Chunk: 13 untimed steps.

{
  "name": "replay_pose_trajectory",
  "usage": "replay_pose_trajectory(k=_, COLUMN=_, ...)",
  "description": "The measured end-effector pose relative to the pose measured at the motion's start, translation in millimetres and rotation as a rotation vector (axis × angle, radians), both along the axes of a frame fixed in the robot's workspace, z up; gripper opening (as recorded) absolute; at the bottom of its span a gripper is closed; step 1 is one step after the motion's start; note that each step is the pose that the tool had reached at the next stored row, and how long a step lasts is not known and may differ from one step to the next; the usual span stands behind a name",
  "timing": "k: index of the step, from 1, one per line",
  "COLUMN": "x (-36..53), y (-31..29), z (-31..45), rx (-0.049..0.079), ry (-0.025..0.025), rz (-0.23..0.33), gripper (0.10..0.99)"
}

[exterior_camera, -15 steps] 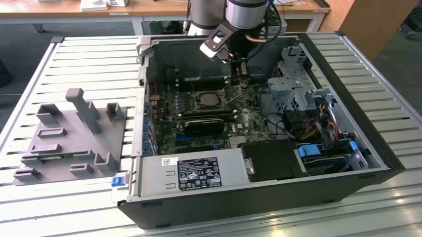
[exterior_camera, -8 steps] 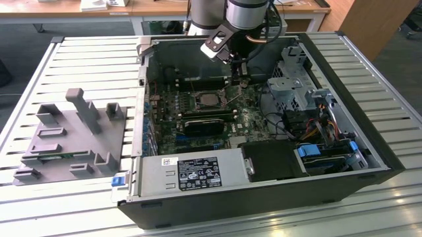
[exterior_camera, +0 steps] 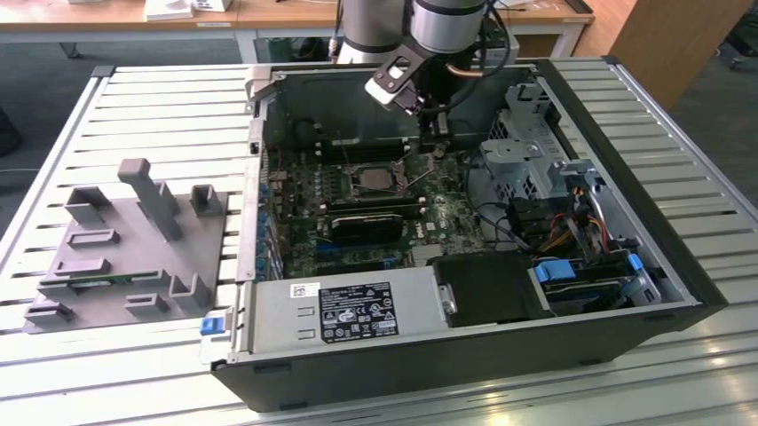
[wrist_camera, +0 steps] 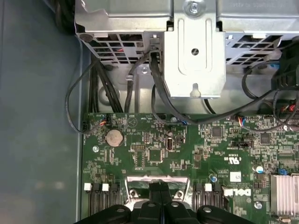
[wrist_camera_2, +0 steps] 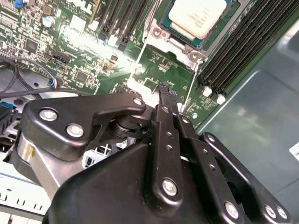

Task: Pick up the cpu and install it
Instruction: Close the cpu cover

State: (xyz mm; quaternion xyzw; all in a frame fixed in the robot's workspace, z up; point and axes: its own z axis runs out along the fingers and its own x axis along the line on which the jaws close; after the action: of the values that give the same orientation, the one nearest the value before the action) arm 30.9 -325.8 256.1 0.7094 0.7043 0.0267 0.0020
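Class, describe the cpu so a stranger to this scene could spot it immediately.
Start at the open black computer case on the slatted table. On the green motherboard inside, the cpu sits in a metal-framed socket between banks of long black slots. It alone is a flat silvery square.

The cpu (wrist_camera_2: 198,16) is silvery, the motherboard (wrist_camera_2: 164,65) green, the end effector (wrist_camera_2: 166,91) black.
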Motion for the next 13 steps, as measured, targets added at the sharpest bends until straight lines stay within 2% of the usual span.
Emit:
replay_pose_trajectory(k=4, x=4.4, y=2.8, z=-1.3, rx=0.0, ry=0.0001, rz=0.0, gripper=0.106)
replay_pose_trajectory(k=13, x=19.3, y=5.0, z=-2.5, rx=0.0, ry=0.0002, rz=0.0, gripper=0.106)
